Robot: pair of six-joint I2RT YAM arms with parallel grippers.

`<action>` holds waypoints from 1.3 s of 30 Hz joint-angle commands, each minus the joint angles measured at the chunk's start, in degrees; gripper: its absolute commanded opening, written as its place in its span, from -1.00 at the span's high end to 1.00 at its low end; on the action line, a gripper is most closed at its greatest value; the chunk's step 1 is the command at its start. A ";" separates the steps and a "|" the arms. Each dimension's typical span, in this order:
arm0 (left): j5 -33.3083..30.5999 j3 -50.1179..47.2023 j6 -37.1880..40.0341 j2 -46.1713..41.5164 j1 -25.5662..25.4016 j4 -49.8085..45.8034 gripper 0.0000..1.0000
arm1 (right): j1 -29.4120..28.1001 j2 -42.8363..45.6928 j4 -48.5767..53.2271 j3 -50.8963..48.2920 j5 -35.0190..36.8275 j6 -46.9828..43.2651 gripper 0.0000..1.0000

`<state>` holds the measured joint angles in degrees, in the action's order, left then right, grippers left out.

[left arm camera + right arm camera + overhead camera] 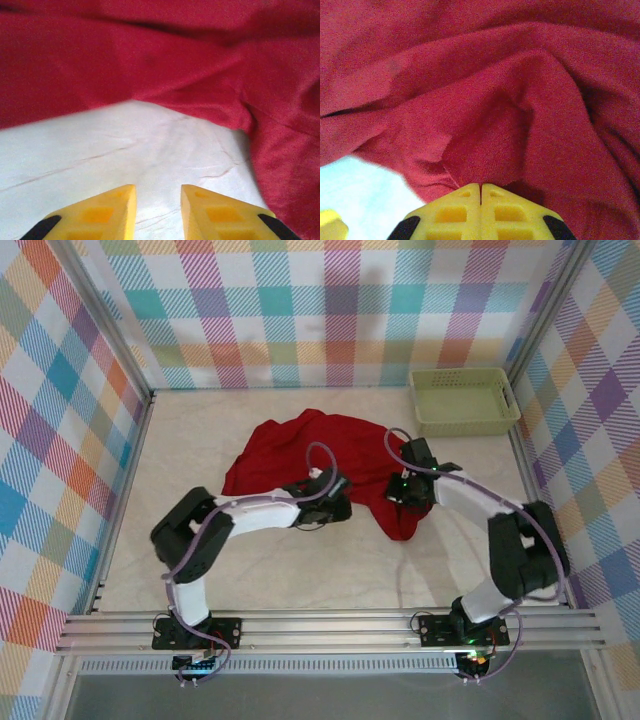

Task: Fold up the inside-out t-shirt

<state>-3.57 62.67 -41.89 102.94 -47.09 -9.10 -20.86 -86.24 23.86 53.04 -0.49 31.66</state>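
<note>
The inside-out t-shirt [300,450] lies crumpled in a loose heap at the middle of the bench [300,565], with one lobe trailing toward the near right. There is one shirt, deep red and plain.

The right gripper [404,490] sits on that trailing lobe. In the right wrist view its two yellow fingers [500,212] are pressed together, and a raised fold of the shirt [485,125] is pinched at their tips. The left gripper [338,502] is moving at the shirt's near edge. In the left wrist view it [158,210] is released: the fingers stand apart with nothing between them, over bare pale bench just short of the red hem [200,112]. The two grippers are near each other, with cloth between them.

One pale green basket [464,400] stands at the far right corner, apart from the shirt. Plaid walls [330,310] close in three sides. Both arms reach inward from the near rail [330,625] and cover part of the shirt's near edge.
</note>
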 commanded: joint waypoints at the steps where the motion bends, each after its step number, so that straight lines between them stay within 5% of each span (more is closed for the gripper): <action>1: -5.12 -3.47 3.01 -9.00 4.51 -4.85 0.35 | -0.50 8.09 4.48 -1.94 -3.11 -1.64 1.00; 6: -8.44 -8.66 6.02 -18.53 14.29 -13.40 0.25 | -0.54 16.13 8.58 -2.85 -5.10 -2.64 1.00; 10: -7.90 -13.01 8.42 -24.57 27.42 -17.60 0.10 | -0.65 20.86 10.96 -2.92 -8.58 -3.19 1.00; 15: -4.12 -14.82 11.03 -26.31 39.04 -18.67 0.05 | -6.68 22.22 12.45 -5.64 -7.66 0.52 1.00; 21: -3.91 -14.00 11.26 -23.11 41.42 -17.69 0.04 | -17.45 16.98 8.03 -10.47 -4.42 8.39 0.87; 27: -4.59 -12.54 11.35 -20.60 42.74 -17.65 0.03 | -21.81 17.62 15.32 -7.93 2.75 9.20 0.29; 31: -5.27 -11.73 11.40 -19.55 42.84 -17.70 0.03 | -17.53 20.75 22.04 -6.94 11.86 7.54 0.11; 35: -4.79 -10.16 12.25 -16.87 42.83 -18.23 -0.01 | -6.10 19.31 19.16 -9.00 6.52 4.29 0.11; 39: -2.93 -7.98 12.68 -14.57 42.15 -19.53 -0.01 | -4.67 16.72 14.45 -9.17 2.20 3.28 0.12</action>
<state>-7.55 52.58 -30.39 87.29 -4.95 -26.11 -25.41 -67.92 40.53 44.58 5.13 36.95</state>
